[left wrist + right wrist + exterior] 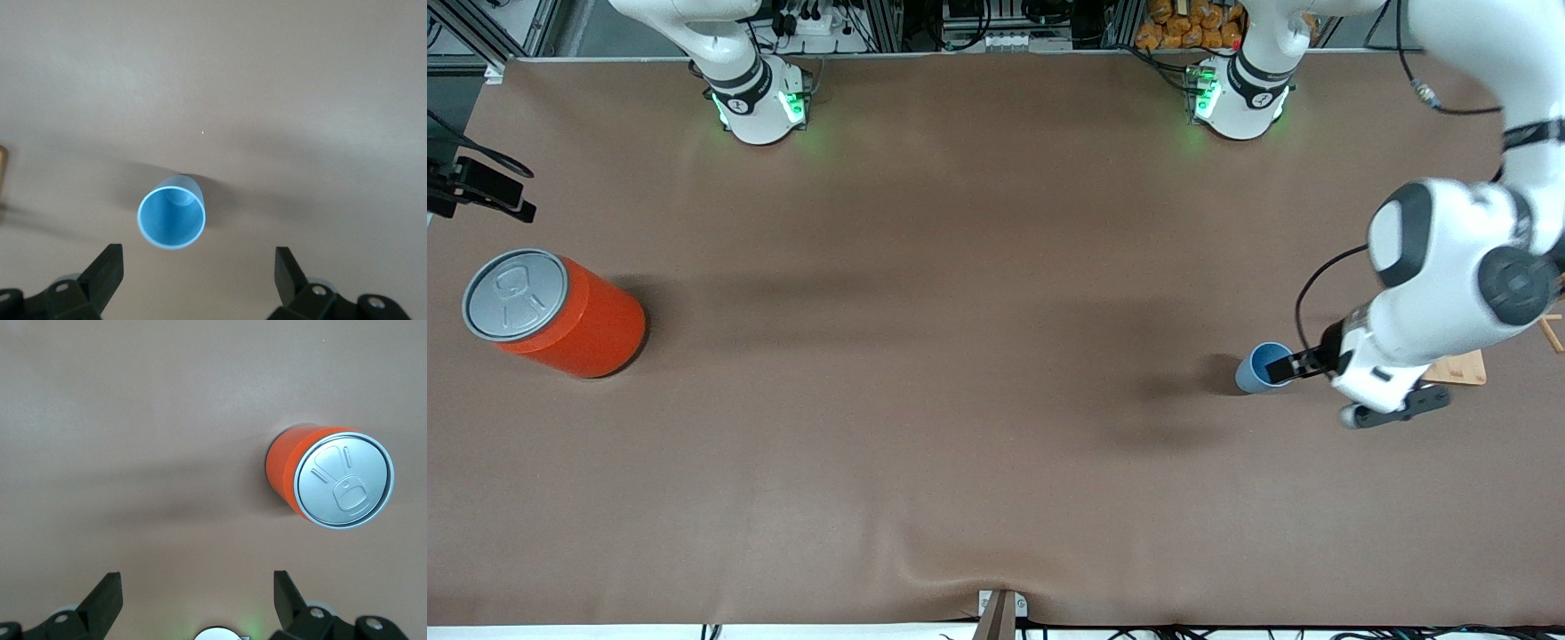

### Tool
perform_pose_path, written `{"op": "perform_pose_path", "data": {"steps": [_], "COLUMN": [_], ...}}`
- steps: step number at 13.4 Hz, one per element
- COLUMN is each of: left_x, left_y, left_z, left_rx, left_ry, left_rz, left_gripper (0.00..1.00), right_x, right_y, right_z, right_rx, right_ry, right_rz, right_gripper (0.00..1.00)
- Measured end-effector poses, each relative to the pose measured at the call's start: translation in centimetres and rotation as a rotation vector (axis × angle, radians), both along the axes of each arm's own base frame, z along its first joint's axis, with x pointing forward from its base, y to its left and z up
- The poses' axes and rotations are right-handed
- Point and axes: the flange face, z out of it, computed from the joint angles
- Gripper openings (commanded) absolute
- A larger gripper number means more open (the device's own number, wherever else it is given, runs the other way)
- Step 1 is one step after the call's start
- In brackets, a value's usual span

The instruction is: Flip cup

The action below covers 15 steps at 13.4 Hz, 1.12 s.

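Note:
The small light-blue cup (1261,367) stands upright with its mouth up, near the left arm's end of the table. In the left wrist view the cup (171,218) shows its darker blue inside. My left gripper (1292,364) hangs over the cup's edge on the side toward the left arm's end. It is open and empty (199,261), and the cup is not between its fingers. My right gripper (197,587) is open and empty, high above the table, and shows at the left edge of the front view.
A large orange can with a grey lid (560,316) stands near the right arm's end and also shows in the right wrist view (330,477). A wooden board (1463,369) lies under the left arm.

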Motion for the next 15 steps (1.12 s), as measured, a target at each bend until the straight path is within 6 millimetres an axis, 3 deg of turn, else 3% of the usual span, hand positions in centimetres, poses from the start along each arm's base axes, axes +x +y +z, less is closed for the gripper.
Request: {"op": "perform_pose_path", "data": {"steps": [4, 8, 12, 15], "left_x": [-2.6, -7.3, -12.4, -13.9], "left_y": [-0.4, -1.2, 0.8, 4.0], "left_z": [6.8, 13.8, 16.4, 18.1], "left_rx": [0.093, 0.141, 0.128, 0.084], "left_ry": [-0.034, -0.056, -0.071, -0.085], "left_rz": [-0.055, -0.104, -0.124, -0.181], "left_gripper": [1.0, 1.0, 1.0, 1.0], "right_x": [0.1, 0.0, 0.3, 0.4], "right_y": [-0.1, -0.9, 2.1, 2.9], "right_z": [-0.2, -0.2, -0.2, -0.2], "right_rx": [0.042, 0.06, -0.001, -0.006], "right_ry": [0.0, -0.002, -0.003, -0.007], "right_rz": [-0.015, -0.032, 0.03, 0.044], "right_gripper": [1.0, 1.0, 1.0, 1.0]}}
